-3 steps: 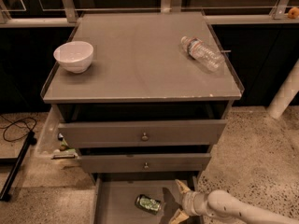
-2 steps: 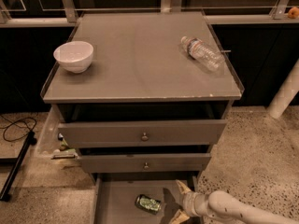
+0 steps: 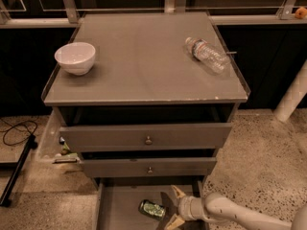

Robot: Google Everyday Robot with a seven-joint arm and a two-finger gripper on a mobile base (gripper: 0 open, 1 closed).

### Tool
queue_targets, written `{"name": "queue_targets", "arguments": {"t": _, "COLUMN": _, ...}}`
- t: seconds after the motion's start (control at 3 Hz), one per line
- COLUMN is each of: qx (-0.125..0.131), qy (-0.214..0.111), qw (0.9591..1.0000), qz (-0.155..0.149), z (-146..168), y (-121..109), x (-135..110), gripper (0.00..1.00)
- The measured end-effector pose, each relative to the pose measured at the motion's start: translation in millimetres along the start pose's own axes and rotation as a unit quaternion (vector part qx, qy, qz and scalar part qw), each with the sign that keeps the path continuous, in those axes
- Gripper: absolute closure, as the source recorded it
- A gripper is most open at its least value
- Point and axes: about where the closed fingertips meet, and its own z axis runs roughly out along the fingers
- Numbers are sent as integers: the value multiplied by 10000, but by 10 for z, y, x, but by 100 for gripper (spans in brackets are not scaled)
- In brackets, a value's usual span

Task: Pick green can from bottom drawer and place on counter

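The can [image 3: 152, 209] lies on its side in the open bottom drawer [image 3: 120, 211], the gripper [image 3: 171, 208] just beside it with fingers apart, so grasp, lift and placing on the tabletop [image 3: 144, 61] remain.

Soft overhead light on the counter [image 3: 144, 73], dim bottom drawer [image 3: 120, 210], pale claw [image 3: 170, 208] in its shadowed right side

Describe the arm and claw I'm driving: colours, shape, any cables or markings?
The claw, down in the bottom drawer right of the green can, has two pale tan pointed fingers on a whitish ringed collar. The arm behind it is a smooth, rounded off-white tube. No cables or markings show.
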Motion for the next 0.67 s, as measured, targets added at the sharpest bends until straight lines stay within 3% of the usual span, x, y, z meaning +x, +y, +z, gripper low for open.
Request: {"name": "queue_targets", "arguments": {"t": 0.67, "qx": -229, "qy": -80, "qw": 9994, "qz": 252, "z": 538, "y": 98, "x": 52, "gripper": 0}}
